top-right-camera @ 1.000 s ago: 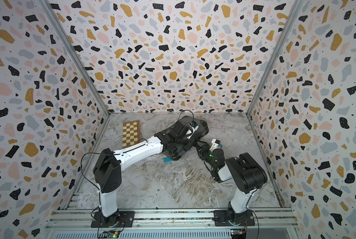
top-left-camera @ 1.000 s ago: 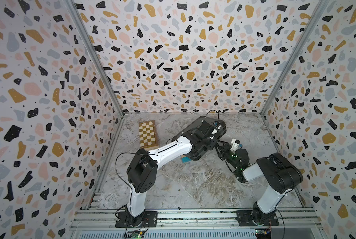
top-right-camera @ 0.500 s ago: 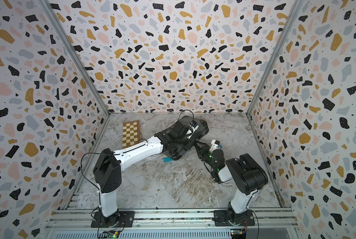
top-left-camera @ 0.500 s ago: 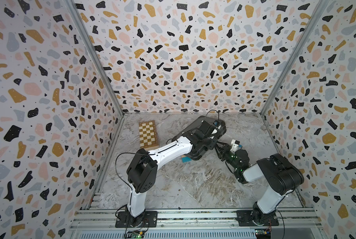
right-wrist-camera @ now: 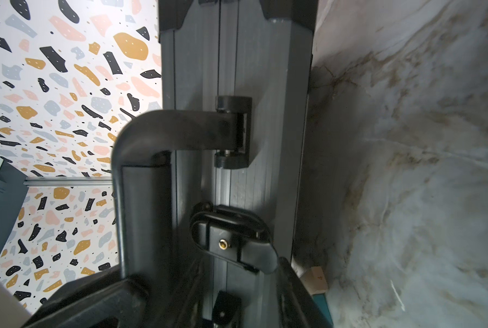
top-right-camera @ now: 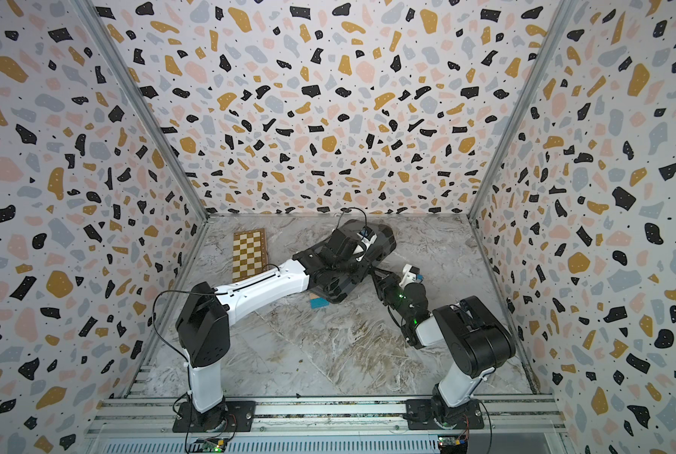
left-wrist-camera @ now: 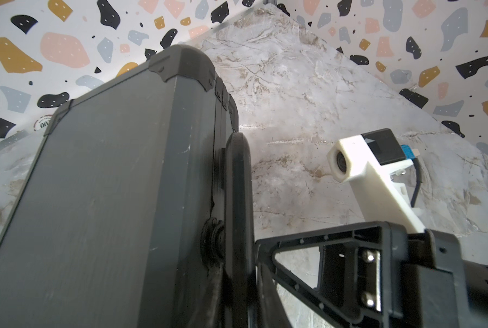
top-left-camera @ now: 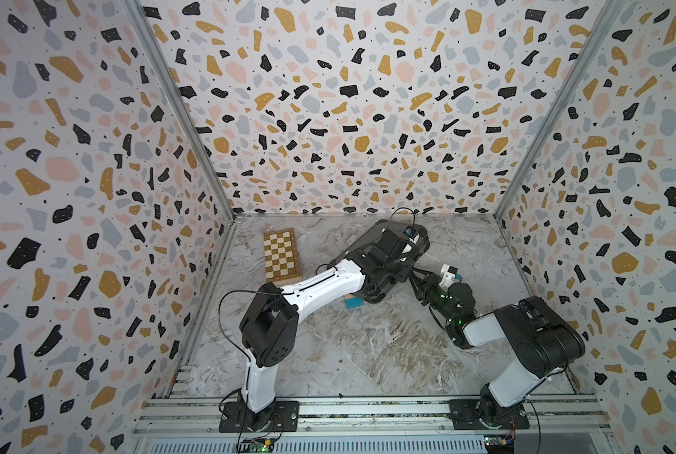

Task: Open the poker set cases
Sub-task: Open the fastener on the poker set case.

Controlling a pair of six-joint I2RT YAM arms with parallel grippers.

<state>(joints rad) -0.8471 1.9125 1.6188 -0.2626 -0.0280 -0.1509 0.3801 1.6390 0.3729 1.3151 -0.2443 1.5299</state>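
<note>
Since case (left-wrist-camera: 95,184) long axis runs near-to-far, handle (right-wrist-camera: 140,198) edge faces right gripper (right-wrist-camera: 205,269): jaws apart, straddling latch (right-wrist-camera: 231,241) beside handle; grip not confirmed.

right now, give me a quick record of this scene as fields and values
case: dark grey, lid looks shut, on the table
latch: black, on the handle side
right end effector: at the latch, grip unclear
left arm: reaching over the case
chessboard: near the left wall, apart from the case
blue block: at the case's near corner
</note>
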